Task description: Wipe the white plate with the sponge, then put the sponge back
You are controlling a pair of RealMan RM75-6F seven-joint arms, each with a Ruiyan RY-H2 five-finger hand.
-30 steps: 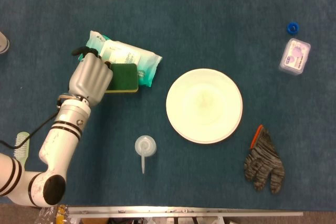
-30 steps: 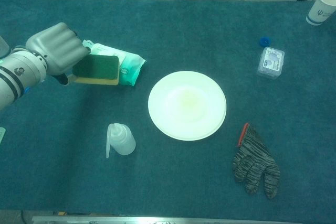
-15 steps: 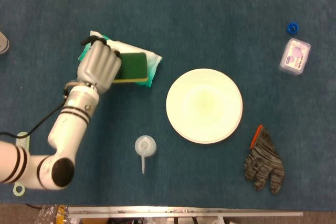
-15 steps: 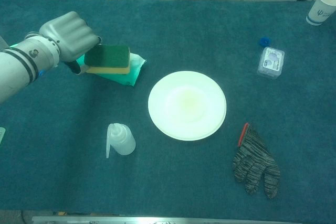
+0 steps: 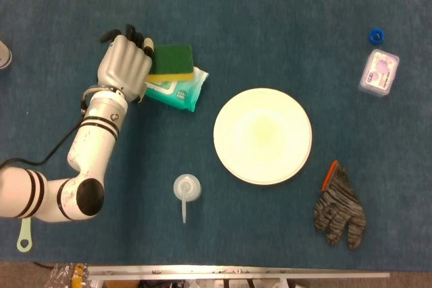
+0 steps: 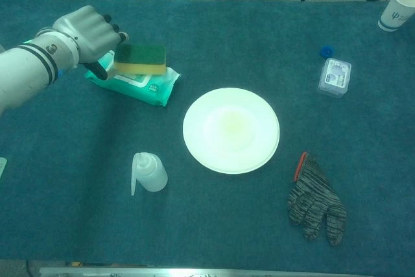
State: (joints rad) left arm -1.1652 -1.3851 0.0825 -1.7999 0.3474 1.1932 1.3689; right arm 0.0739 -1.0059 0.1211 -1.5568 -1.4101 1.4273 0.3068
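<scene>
The white plate (image 5: 262,135) (image 6: 231,130) lies in the middle of the blue table. The sponge (image 5: 170,61) (image 6: 139,59), green on top and yellow beneath, is to the plate's left, above the far edge of a green wet-wipe pack (image 5: 174,90) (image 6: 133,83). My left hand (image 5: 123,67) (image 6: 89,30) is at the sponge's left end, fingers opening to let it go. Whether the sponge touches the pack I cannot tell. My right hand appears in neither view.
A clear squeeze bottle (image 5: 185,189) (image 6: 147,172) lies in front of the plate's left side. A grey knit glove (image 5: 339,210) (image 6: 316,202) lies front right. A small plastic box (image 5: 379,72) (image 6: 334,76) and a blue cap (image 5: 376,34) sit far right. A paper cup (image 6: 397,9) stands at the back right corner.
My left hand has carried the sponge away from me, from over the near side of the wipe pack to its far edge, uncovering the pack's label.
</scene>
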